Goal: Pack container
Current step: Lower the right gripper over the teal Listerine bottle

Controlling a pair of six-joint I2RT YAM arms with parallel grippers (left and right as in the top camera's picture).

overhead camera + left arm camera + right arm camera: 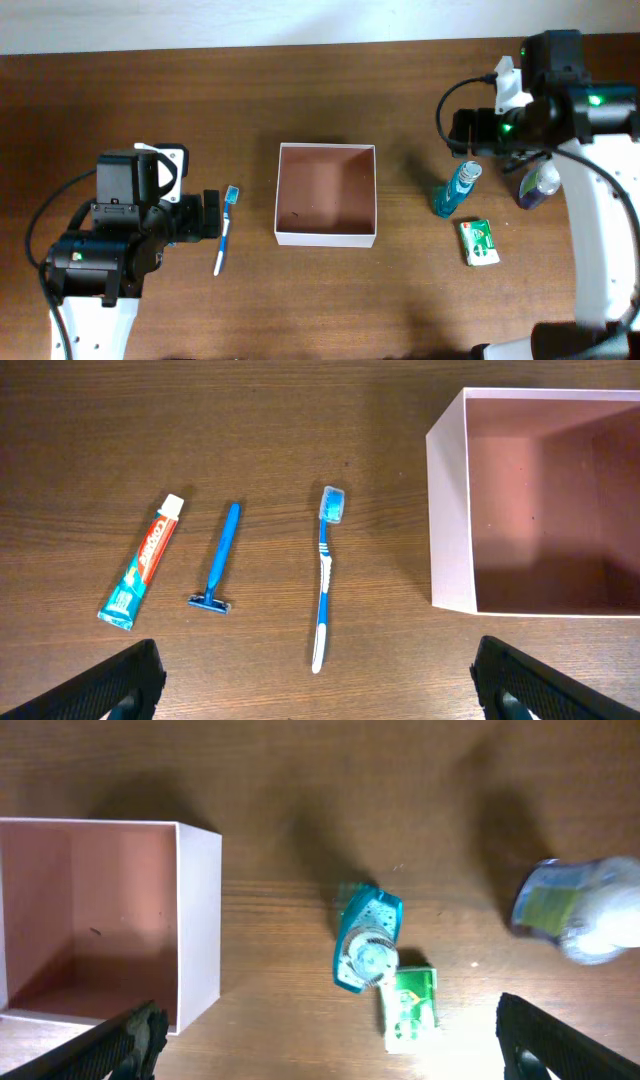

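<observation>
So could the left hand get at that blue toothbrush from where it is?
Probably yes. The open left hand hangs right by the toothbrush, which lies flat with nothing over it; the razor lies apart from it.

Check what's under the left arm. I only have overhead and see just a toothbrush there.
Observer: The left wrist view shows a blue razor lying beside the toothbrush. The arm hides it from you.
Operator: Anything else down there?
Observer: A toothpaste tube lies beyond the razor, on the side away from the container.
Operator: Left jaws holding anything?
Observer: No. The left jaws stand wide apart with nothing between them.
</observation>
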